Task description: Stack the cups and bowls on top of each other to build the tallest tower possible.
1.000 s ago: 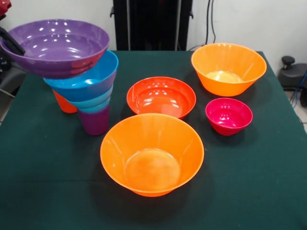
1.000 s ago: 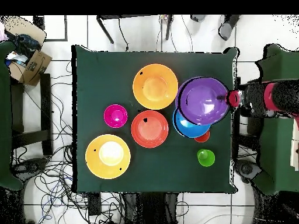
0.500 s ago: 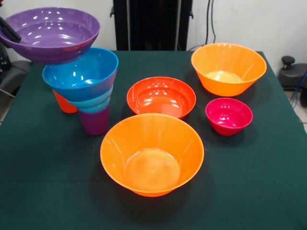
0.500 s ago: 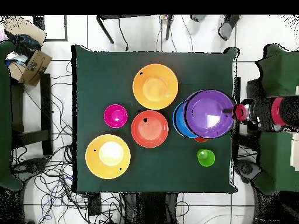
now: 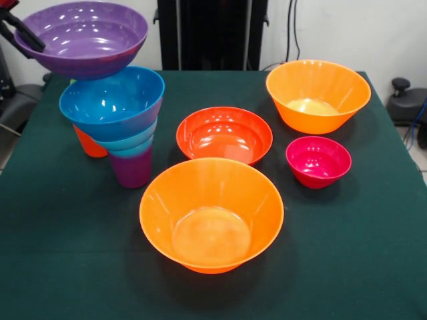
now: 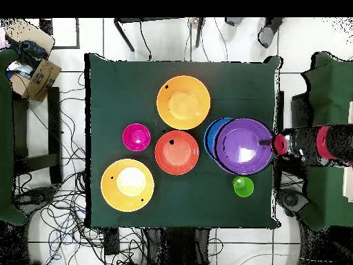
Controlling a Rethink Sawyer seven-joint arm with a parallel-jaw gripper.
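Sitting nearest on the green worktop (image 5: 373, 267) is a large orange bowl (image 5: 211, 213), empty and upright. Behind it rests the shallow red-orange bowl (image 5: 224, 134), with the small magenta bowl (image 5: 318, 161) to its right and a second large orange bowl (image 5: 317, 95) beyond that. On the left stands the tower (image 5: 123, 127): a purple cup (image 5: 131, 169) at the base, a teal bowl (image 5: 128, 144) nested above it and the large blue bowl (image 5: 112, 101) on top. An orange cup (image 5: 88, 144) peeks out just behind the stack. Farther back and higher, the large purple bowl (image 5: 83, 37) hangs tilted in the air over the blue one, its far-left rim clamped between the fingers of the gripper (image 5: 25, 37). From overhead, a green cup (image 6: 243, 186) stands near the stack.
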